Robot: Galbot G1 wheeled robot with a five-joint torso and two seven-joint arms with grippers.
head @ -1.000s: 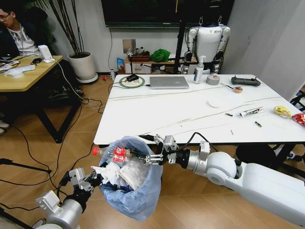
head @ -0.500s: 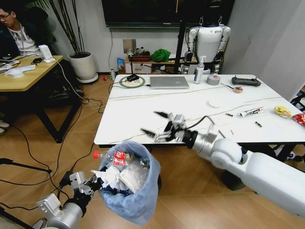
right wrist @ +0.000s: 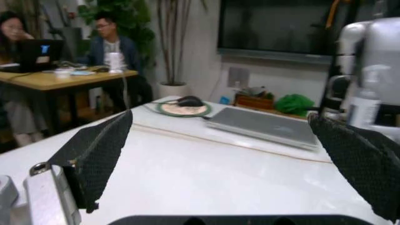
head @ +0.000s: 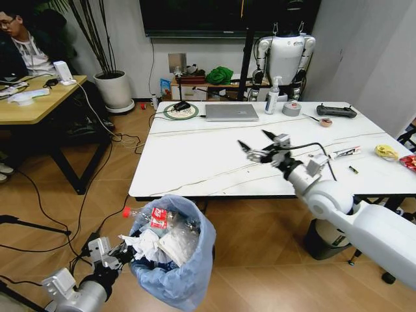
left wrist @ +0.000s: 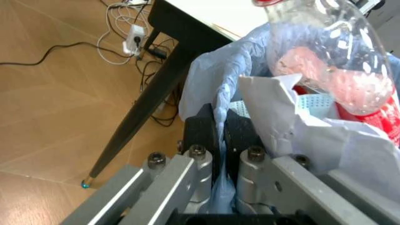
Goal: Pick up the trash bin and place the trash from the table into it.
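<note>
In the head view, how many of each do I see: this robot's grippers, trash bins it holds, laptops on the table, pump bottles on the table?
Grippers: 2, the left gripper shut on the trash bin's bag, the right gripper with jaws open above the table
Trash bin: 1
Laptop: 1
Pump bottle: 1
Total: 5

Count: one trash bin point(head: 185, 273), below the near edge of the table point(head: 195, 156). In the bin: one red-capped bottle point(head: 153, 216). On the table: one laptop point(head: 230, 112), one spray bottle point(head: 271, 97), two tape rolls point(head: 290, 108).
</note>
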